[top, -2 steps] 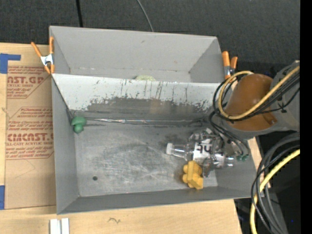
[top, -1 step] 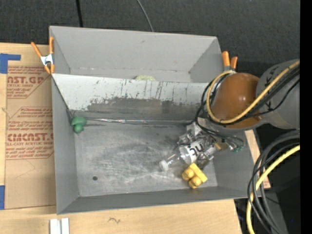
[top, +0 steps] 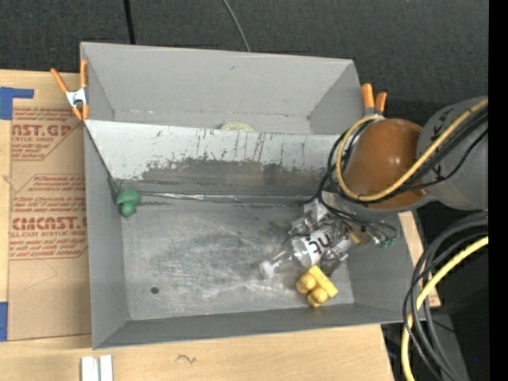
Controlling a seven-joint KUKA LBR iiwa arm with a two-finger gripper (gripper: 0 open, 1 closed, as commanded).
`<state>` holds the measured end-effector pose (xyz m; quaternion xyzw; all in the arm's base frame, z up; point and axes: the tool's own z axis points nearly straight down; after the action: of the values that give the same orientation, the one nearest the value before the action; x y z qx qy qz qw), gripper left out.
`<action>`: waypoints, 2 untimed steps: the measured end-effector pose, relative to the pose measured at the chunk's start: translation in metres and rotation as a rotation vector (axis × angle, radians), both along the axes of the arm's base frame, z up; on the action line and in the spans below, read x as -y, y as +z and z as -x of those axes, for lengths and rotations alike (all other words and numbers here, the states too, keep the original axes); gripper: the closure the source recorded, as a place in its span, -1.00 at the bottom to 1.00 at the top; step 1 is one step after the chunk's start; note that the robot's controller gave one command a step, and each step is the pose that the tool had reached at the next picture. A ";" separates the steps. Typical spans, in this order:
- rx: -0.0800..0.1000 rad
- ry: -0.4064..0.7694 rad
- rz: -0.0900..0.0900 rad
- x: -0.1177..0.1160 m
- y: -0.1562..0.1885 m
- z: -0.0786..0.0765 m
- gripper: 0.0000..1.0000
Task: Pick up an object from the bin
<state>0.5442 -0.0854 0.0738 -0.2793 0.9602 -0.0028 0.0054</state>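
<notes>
1. From my station I see the gripper (top: pixel 316 244) low in the right part of the bin (top: pixel 198 292), under the arm's orange cover (top: pixel 381 161) and close to the floor.
2. The nearest thing is a yellow block (top: pixel 317 286), lumpy and made of a few knobs, lying on the floor by the near right corner. It is just in front of the gripper, and I cannot say whether they touch.
3. A small pale glinting piece (top: pixel 272 267) lies just left of the block. I cannot tell whether it is a loose thing or part of the tool.
4. A green ball (top: pixel 127 202) rests far off against the left wall.
5. Whether the jaws are spread or pressed together I cannot tell, as the metalwork there is too cluttered to read.
6. My judgement is that nothing is picked yet. The block lies flat on the floor, so the grasp and the lift remain.
</notes>
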 end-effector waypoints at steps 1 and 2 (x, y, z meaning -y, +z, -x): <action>0.016 0.144 -0.002 0.011 0.007 0.010 1.00; -0.009 0.171 -0.001 -0.017 0.028 0.008 1.00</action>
<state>0.5363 -0.0681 0.1016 -0.3603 0.9328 -0.0004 0.0016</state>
